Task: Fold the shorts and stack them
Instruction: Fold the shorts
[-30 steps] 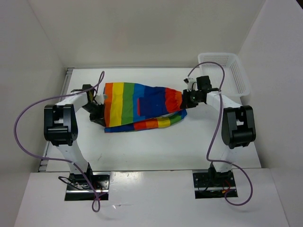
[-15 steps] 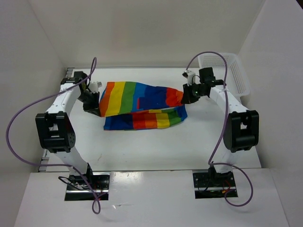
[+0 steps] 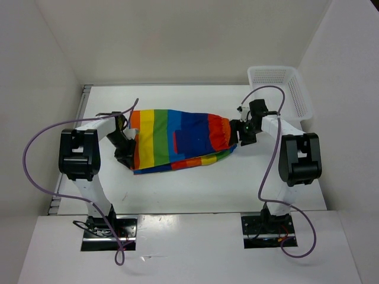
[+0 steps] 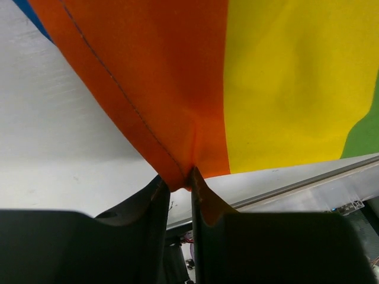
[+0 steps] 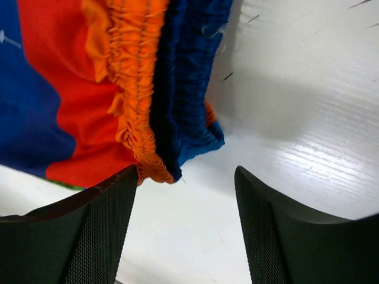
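From above, the shorts lie folded mid-tabletop, with the left end effector at their left edge and the right end effector at their waistband. Left wrist: fingers barely parted, orange hem between the tips; I cannot tell whether it grips. Right wrist: released, jaws wide, waistband just beyond them.

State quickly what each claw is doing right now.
Left claw: nearly closed, orange edge of the shorts at its tips; grip cannot be told.
Right claw: open, holding nothing.
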